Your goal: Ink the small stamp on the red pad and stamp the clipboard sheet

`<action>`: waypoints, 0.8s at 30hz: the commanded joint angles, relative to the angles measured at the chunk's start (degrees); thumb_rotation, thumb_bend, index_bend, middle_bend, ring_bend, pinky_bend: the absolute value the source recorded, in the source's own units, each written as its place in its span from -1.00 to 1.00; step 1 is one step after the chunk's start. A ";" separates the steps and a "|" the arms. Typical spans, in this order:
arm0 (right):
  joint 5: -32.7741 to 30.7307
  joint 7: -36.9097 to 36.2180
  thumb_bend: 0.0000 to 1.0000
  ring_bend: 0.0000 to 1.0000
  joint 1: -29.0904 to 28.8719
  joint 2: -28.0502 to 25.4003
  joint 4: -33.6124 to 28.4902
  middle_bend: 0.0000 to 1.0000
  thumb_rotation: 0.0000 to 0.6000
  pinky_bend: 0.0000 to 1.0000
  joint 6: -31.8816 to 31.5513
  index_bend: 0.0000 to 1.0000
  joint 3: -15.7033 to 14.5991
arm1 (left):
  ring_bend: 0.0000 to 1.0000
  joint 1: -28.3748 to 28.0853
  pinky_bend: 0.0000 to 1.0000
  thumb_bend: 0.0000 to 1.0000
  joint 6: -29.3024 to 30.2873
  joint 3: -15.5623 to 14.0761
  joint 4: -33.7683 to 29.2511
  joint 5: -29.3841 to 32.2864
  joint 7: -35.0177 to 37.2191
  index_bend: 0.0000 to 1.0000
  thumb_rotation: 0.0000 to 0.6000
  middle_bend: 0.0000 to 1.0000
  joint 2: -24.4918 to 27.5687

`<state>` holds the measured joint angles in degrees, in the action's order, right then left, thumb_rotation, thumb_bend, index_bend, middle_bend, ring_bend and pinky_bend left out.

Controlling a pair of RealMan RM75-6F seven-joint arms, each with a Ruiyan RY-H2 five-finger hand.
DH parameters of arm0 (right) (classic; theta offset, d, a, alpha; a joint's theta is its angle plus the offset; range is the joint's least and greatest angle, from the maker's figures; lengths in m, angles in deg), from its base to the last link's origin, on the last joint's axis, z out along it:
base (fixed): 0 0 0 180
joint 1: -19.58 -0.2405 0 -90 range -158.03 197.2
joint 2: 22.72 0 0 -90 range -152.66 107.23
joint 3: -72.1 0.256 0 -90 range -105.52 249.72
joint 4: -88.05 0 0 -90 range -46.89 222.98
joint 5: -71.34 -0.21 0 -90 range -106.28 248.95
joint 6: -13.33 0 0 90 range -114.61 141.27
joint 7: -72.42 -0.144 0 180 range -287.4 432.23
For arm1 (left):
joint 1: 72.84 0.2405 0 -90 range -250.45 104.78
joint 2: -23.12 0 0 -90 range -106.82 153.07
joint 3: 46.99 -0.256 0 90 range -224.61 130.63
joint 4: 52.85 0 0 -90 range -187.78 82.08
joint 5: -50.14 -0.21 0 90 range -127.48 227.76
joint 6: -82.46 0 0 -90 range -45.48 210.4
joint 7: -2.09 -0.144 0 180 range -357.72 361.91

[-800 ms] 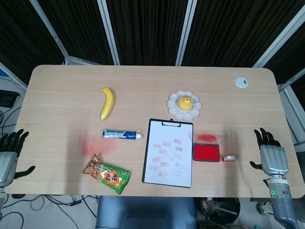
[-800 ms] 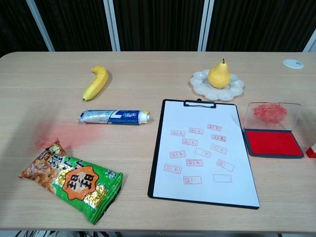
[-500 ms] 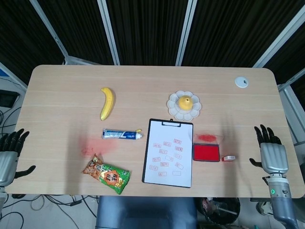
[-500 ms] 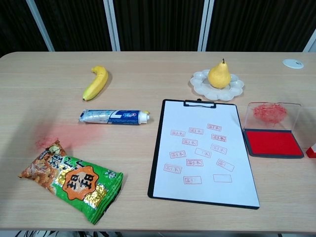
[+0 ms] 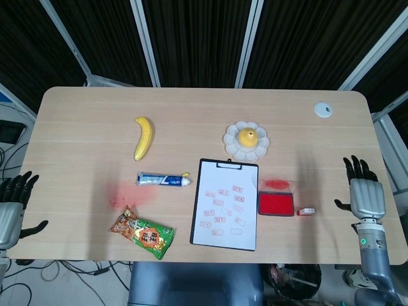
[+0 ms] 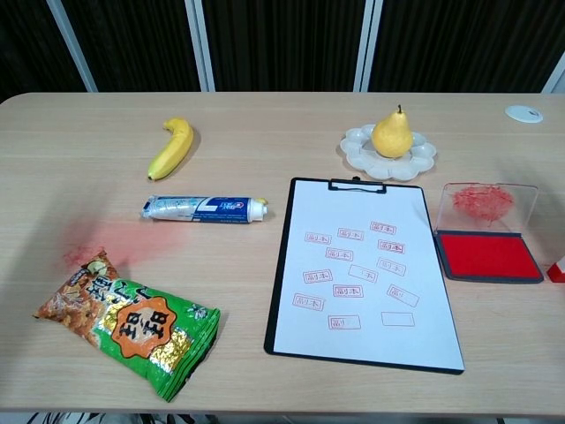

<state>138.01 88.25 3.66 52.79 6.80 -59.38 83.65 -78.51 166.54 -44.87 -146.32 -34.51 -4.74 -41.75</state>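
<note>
The small stamp (image 5: pixel 306 211), white with a red end, lies on the table just right of the red ink pad (image 5: pixel 276 204); only its red tip (image 6: pixel 557 272) shows at the chest view's right edge. The pad (image 6: pixel 488 255) is open, its clear lid (image 6: pixel 487 202) raised behind. Left of the pad lies the clipboard (image 5: pixel 225 203) with a white sheet (image 6: pixel 361 274) bearing several red stamp marks. My right hand (image 5: pixel 364 196) hovers open at the table's right edge, right of the stamp and apart from it. My left hand (image 5: pixel 11 209) is open off the table's left edge.
A banana (image 5: pixel 143 137), a toothpaste tube (image 5: pixel 163 180) and a green snack bag (image 5: pixel 143 232) lie on the left half. A pear on a white plate (image 5: pixel 232 148) stands behind the clipboard. A white round cap (image 5: pixel 323 109) sits at the far right corner.
My right hand has drifted slightly right and a little farther from me. Nothing else has moved.
</note>
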 commanded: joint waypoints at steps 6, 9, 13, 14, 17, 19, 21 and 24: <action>0.72 0.42 -0.63 -0.96 0.09 -0.09 -0.33 -1.00 1.00 -0.55 -0.62 -1.00 -0.42 | -1.00 0.05 -1.00 -0.96 0.01 -0.01 0.08 -0.01 0.35 -1.00 1.00 -1.00 0.15; 0.98 0.58 -0.63 -0.96 0.04 -0.02 -0.36 -1.00 1.00 -0.55 -0.78 -1.00 -0.55 | -1.00 -0.05 -1.00 -0.96 -0.17 0.00 0.10 0.03 0.36 -1.00 1.00 -1.00 0.15; 0.95 0.42 -0.63 -0.96 0.02 -0.09 -0.65 -1.00 1.00 -0.55 -0.55 -1.00 -0.66 | -1.00 -0.11 -1.00 -0.96 -0.27 0.05 0.03 0.13 0.23 -1.00 1.00 -1.00 0.12; 0.89 0.40 -0.63 -0.96 -0.01 -0.17 -0.81 -1.00 1.00 -0.55 -0.37 -1.00 -0.71 | -1.00 -0.12 -1.00 -0.96 -0.33 0.06 -0.01 0.19 0.21 -1.00 1.00 -1.00 0.12; 1.33 0.33 -0.63 -0.95 -0.16 -0.56 -1.84 -1.00 1.00 -0.55 0.09 -1.00 -1.06 | -1.00 -0.22 -1.00 -0.96 -0.59 0.09 -0.06 0.33 0.29 -1.00 1.00 -1.00 0.18; 2.00 0.30 -0.63 -0.94 -0.29 -1.01 -3.06 -1.00 1.00 -0.55 0.64 -1.00 -1.62 | -1.00 -0.33 -1.00 -0.96 -0.91 0.09 -0.16 0.51 0.40 -1.00 1.00 -1.00 0.27; 2.39 0.08 -0.63 -0.94 -0.41 -1.59 -4.72 -1.00 1.00 -0.54 1.66 -1.00 -2.29 | -1.00 -0.43 -1.00 -0.96 -1.33 0.05 -0.30 0.74 0.55 -1.00 1.00 -1.00 0.40; 2.85 0.53 -0.63 -0.91 -0.61 -2.16 -6.86 -1.00 1.00 -0.51 2.59 -1.00 -3.10 | -1.00 -0.57 -1.00 -0.96 -1.65 0.08 -0.44 0.86 0.72 -1.00 1.00 -1.00 0.61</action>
<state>140.46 88.56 3.22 51.08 0.91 -57.44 81.13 -79.07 164.91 -44.79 -146.74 -33.66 -4.03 -41.15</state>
